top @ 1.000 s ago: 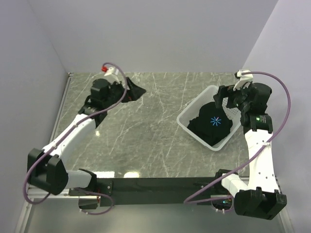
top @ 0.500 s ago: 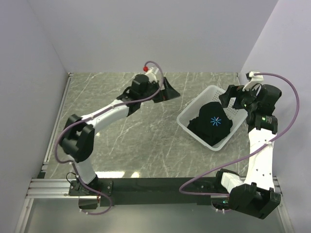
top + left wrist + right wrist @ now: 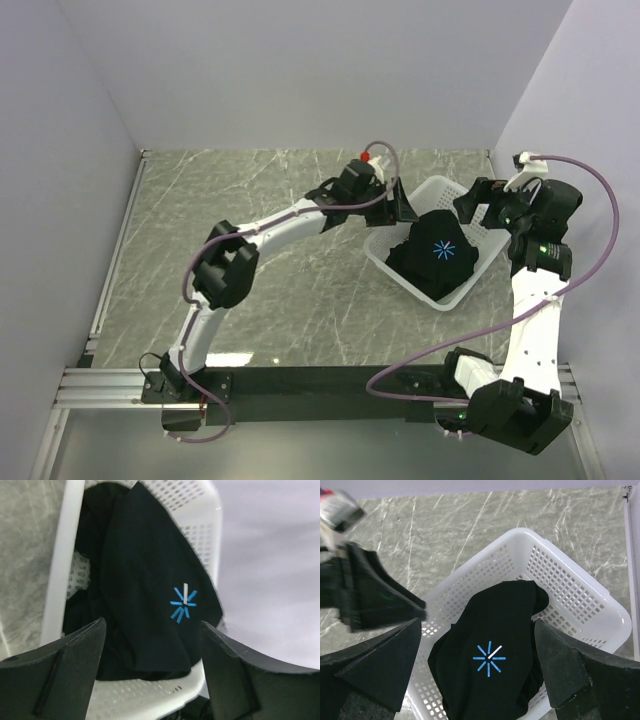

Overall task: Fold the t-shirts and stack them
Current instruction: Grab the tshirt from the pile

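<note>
1. The white perforated basket [image 3: 462,293] sat on the marbled worktop [image 3: 290,290], right of centre in the top view and turned so that its corners pointed up, down, left and right in the frame.
2. It held the black t-shirt [image 3: 432,268], bunched into a rounded heap rather than laid flat. The heap filled the middle and lower part of the basket, and bare perforated wall showed at the upper right.
3. The light-blue starburst logo [image 3: 441,250] faced upward, near the crown of the heap.
4. In the right wrist view the heap's long axis ran diagonally, from a narrower lobe at the upper right down to a broader mass at the lower left. Which end was the collar and which the hem could not be told.
5. In the left wrist view the cloth ran from upper left to lower right and reached close to the basket's rim at the lower right.
6. The left arm [image 3: 290,215] stretched across the worktop. The left jaws were spread wide at the basket's left corner, with nothing between them.
7. The right arm [image 3: 535,290] stood at the right edge. The right jaws were also spread and empty, above the basket's upper-right side and clear of the cloth.
</note>
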You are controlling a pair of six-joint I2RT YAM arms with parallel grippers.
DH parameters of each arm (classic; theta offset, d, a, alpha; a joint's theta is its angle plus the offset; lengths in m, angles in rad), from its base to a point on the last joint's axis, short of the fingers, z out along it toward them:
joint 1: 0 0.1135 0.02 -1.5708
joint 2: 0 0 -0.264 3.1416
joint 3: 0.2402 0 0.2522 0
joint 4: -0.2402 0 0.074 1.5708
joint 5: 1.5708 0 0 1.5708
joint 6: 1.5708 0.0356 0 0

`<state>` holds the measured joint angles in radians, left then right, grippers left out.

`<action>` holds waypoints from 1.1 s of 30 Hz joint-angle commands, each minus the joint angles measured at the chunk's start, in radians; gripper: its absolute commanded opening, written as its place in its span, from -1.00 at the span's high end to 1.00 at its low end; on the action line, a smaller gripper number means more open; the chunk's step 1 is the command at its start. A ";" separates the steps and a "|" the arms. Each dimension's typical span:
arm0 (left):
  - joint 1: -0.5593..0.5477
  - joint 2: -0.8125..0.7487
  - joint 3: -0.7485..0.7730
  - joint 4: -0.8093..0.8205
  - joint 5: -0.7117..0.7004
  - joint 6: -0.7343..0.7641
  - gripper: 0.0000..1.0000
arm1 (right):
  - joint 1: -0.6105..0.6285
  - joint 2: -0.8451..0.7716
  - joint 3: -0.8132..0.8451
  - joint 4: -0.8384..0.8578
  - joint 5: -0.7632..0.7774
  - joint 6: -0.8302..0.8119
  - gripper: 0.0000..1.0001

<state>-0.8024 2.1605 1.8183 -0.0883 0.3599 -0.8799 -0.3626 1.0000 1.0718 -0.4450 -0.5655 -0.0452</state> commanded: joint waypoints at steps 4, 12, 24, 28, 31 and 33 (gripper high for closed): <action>-0.072 0.110 0.214 -0.229 -0.120 0.045 -0.48 | -0.019 -0.043 -0.010 0.043 0.009 0.024 -1.00; -0.118 0.203 0.311 -0.321 -0.133 0.070 -0.32 | -0.024 -0.044 -0.018 0.051 -0.004 0.044 -1.00; -0.109 0.231 0.404 -0.257 -0.061 0.093 0.99 | -0.035 -0.049 0.022 0.051 -0.011 0.073 -1.00; -0.040 0.018 0.369 -0.100 -0.102 0.148 0.99 | -0.059 -0.080 0.053 0.071 -0.013 0.097 -1.00; 0.012 -0.043 0.410 -0.077 -0.095 0.148 0.99 | -0.073 -0.090 0.077 0.088 -0.007 0.126 -1.00; 0.043 -0.080 0.443 -0.059 -0.085 0.156 0.99 | -0.078 -0.090 0.100 0.097 0.001 0.152 -0.99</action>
<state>-0.8196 2.2551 2.1609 -0.2932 0.2722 -0.7609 -0.4282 0.9371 1.0969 -0.4194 -0.5678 0.0582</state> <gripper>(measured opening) 0.015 0.997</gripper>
